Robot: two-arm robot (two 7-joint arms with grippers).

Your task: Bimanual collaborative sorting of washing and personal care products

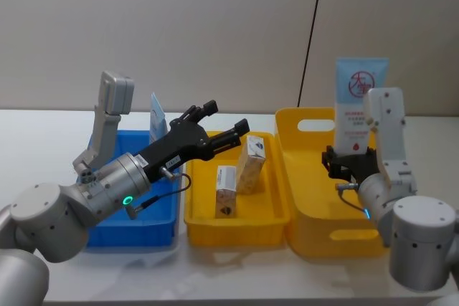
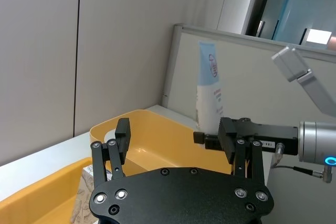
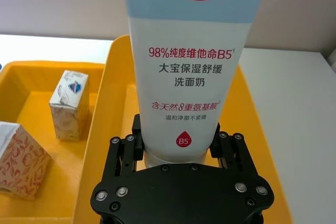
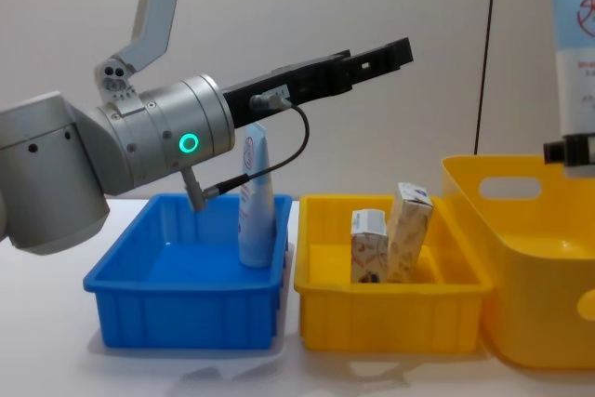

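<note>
The right tool [image 1: 349, 164] pinches the tube [image 1: 361, 98] near its base, the tube standing upright above it; the left tool [image 1: 228, 117], spread and empty, points toward it. The next step is likely the right tool's release of the tube into the deep yellow basket.

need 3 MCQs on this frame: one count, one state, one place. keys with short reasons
1. How many small cream cardboard boxes are in the shallow yellow plastic tray? A one, B two, C three.
2. The right gripper is: A open, B shut on the red-logo pale-blue and white plastic squeeze tube, C shut on a box.
3. The other pale-blue squeeze tube stands in: A the blue plastic bin, B the shallow tray, C neither.
Key: 1 B, two sit in the tray; 2 B, its fingers clamp the tube's base; 3 A, it stands inside the bin.
</note>
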